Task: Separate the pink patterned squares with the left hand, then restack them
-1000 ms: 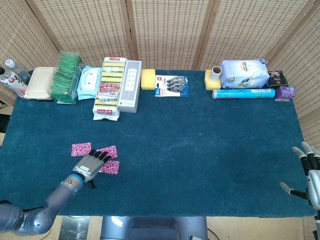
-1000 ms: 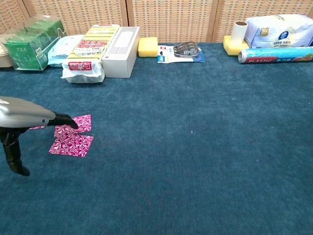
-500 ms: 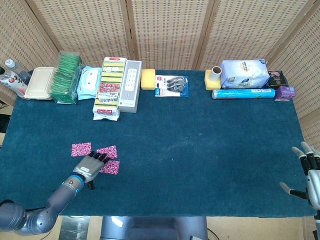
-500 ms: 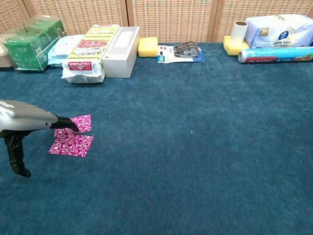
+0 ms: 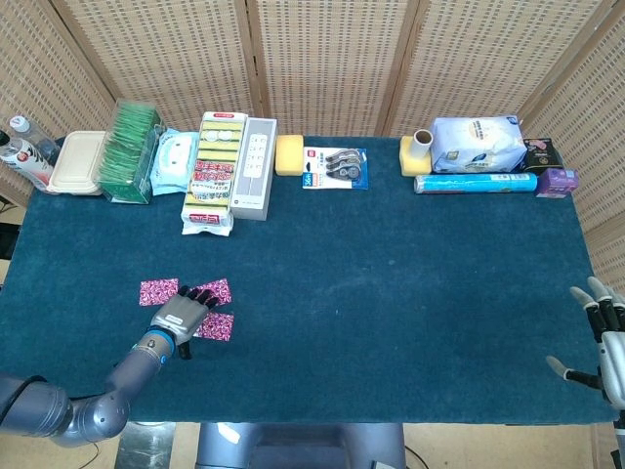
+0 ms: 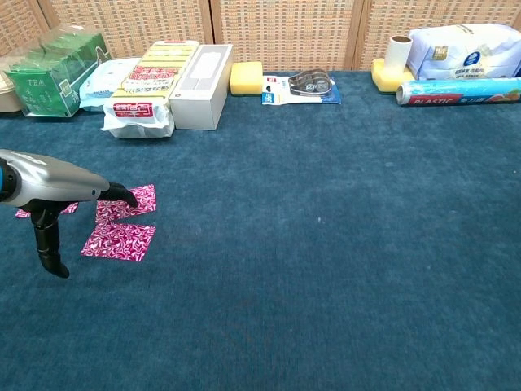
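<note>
Bright, even, diffuse light fills both views, with faint shadows, no glare and sharp focus throughout.

Three pink patterned squares (image 5: 213,309) lie flat on the dark teal cloth, spread out: one off to the left alone, two overlapping at their corners, swirled in white.

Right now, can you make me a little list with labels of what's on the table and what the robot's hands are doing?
Table cover: dark blue cloth
Pink squares: three, spread out near the front left, not stacked; left one, middle one, near one
Left hand: lying over the squares, fingers reaching onto the middle one
Right hand: at the front right edge, fingers apart, holding nothing
Back row: green tea box, white box, yellow sponge, blue roll
</note>
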Robot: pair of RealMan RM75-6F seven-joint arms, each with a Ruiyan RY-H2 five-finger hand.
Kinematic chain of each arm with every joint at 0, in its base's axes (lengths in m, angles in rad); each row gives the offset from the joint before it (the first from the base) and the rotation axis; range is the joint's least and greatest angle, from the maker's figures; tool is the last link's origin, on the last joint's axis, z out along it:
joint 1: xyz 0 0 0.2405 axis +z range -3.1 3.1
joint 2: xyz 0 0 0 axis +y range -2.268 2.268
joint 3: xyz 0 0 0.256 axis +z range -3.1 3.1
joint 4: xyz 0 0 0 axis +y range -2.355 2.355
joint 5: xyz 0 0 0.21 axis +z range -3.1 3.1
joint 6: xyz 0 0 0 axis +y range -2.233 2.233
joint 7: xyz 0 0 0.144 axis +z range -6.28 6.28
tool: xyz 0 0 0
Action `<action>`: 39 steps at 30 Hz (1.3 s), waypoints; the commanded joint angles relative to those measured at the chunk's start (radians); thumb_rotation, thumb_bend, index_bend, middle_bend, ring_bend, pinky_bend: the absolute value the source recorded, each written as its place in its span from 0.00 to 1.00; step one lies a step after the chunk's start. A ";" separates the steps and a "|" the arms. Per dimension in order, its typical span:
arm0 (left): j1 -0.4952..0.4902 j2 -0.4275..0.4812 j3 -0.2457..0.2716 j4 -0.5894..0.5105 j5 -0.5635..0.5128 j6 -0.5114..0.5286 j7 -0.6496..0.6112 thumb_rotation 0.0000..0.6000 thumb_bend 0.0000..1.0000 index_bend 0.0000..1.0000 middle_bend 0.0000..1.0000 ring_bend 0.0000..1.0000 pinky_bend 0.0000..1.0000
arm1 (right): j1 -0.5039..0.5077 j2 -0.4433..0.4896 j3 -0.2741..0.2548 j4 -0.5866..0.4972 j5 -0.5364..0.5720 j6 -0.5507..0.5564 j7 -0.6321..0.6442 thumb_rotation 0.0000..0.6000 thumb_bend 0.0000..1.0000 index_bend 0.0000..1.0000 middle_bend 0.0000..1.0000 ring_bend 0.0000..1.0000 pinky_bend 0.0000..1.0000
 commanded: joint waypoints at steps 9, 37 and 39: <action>-0.043 -0.028 -0.020 0.022 -0.067 0.001 0.024 1.00 0.07 0.00 0.00 0.00 0.02 | 0.001 0.001 0.001 -0.001 0.004 -0.004 0.002 1.00 0.00 0.12 0.02 0.01 0.01; 0.111 0.028 -0.030 -0.056 0.285 0.104 -0.178 1.00 0.09 0.24 0.00 0.00 0.02 | -0.002 0.007 -0.006 -0.006 -0.015 0.004 0.019 1.00 0.00 0.12 0.02 0.01 0.01; 0.134 0.021 -0.023 -0.043 0.327 0.113 -0.194 1.00 0.09 0.25 0.00 0.00 0.02 | -0.002 0.008 -0.005 -0.006 -0.014 0.004 0.020 1.00 0.00 0.12 0.02 0.01 0.01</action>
